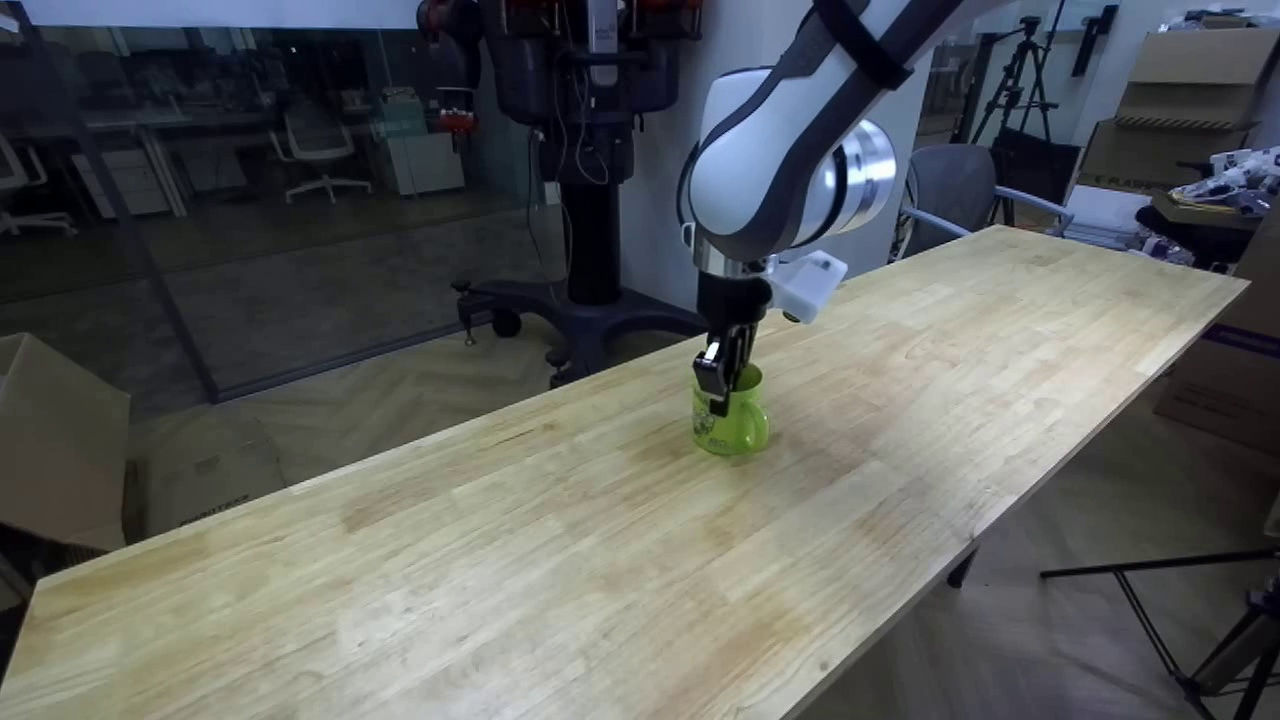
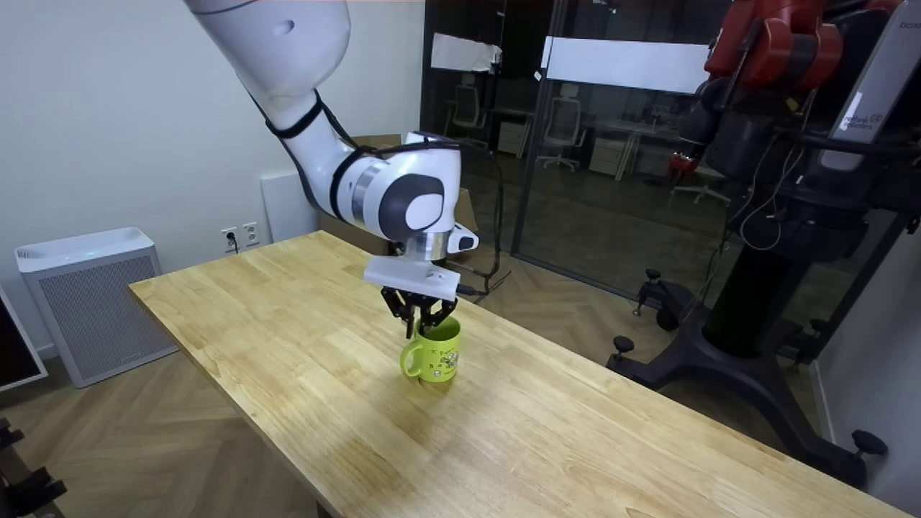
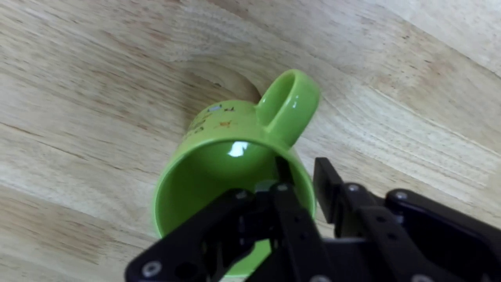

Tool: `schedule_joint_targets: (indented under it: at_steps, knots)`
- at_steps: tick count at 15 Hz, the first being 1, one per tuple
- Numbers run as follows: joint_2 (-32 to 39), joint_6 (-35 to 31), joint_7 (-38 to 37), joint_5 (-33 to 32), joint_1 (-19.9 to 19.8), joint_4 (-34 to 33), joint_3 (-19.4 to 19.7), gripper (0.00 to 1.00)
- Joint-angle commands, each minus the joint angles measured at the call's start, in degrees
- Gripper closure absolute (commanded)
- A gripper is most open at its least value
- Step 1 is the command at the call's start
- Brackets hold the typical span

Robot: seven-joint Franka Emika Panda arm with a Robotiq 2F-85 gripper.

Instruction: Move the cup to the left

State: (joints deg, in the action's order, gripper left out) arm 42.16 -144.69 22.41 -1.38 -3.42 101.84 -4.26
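Observation:
The lime-green cup (image 1: 738, 428) stands upright on the long wooden table (image 1: 480, 560), near its far edge in that view. It also shows in an exterior view (image 2: 440, 354) and in the wrist view (image 3: 238, 119), with its handle toward the upper right there. My gripper (image 3: 302, 176) straddles the cup's rim close to the handle. One finger is inside the cup and the other is outside, with gaps to the wall on both sides. The gripper also shows at the cup's mouth in both exterior views (image 1: 733, 385) (image 2: 416, 332). The cup's lower inside is partly hidden by the fingers.
A dark wheeled robot (image 1: 590, 200) stands behind the table's far edge, and it also shows in an exterior view (image 2: 777, 288). A grey chair (image 1: 950, 195) stands by the table's far end. An air purifier (image 2: 101, 302) stands on the floor by the wall.

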Motion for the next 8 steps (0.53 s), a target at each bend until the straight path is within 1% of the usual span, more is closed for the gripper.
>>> schedule_joint_targets:
  at_steps: [1,2,3,6,7,8]
  knots:
    - [0.1,0.3,2.0,-1.5,-0.7,-0.5,-1.2,1.0]
    - [0.0,0.3,2.8,-1.8,-0.7,-0.5,-1.4,1.0]
    - [0.0,0.4,3.4,-2.1,-0.9,-0.5,-1.6,0.97]
    - [-0.1,0.4,5.7,-2.0,-1.6,-0.3,-2.4,0.97]
    - [0.1,0.4,3.8,-2.1,-1.0,-0.3,-1.4,0.9]
    - [0.1,0.4,4.3,-2.1,-1.2,-0.3,-1.5,0.9]
